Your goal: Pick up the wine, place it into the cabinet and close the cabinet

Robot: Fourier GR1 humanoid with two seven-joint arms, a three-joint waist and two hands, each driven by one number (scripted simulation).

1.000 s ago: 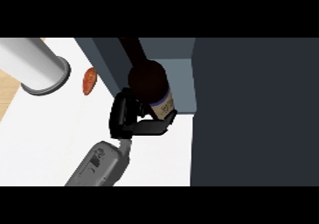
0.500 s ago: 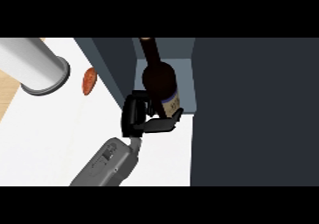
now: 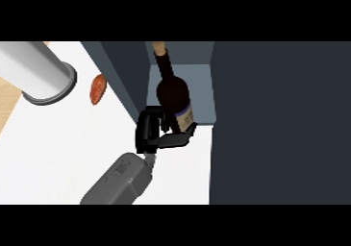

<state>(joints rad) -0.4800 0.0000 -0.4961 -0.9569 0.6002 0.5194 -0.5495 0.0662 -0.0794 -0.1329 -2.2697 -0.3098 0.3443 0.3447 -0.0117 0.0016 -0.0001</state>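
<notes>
Hand: one black hand (image 3: 158, 133) on a grey forearm, coming from 7 o'clock; which arm it is I cannot tell. Its fingers are curled around the wine's lower body.
Wine: dark bottle (image 3: 172, 93), neck pointing to 12 o'clock, inside the cabinet's opening.
Cabinet: dark cabinet (image 3: 277, 120), filling the 3 o'clock side.
Counter: white counter (image 3: 57, 144).
Cylinder: grey cylinder (image 3: 32, 72) at 10 o'clock.
Red thing: small red thing (image 3: 97, 89), between cylinder and cabinet.

Wine bottle (image 3: 172, 91) base hidden behind robot hand (image 3: 158, 133), grey cylinder (image 3: 32, 72) cut off — possibly a canister
</notes>
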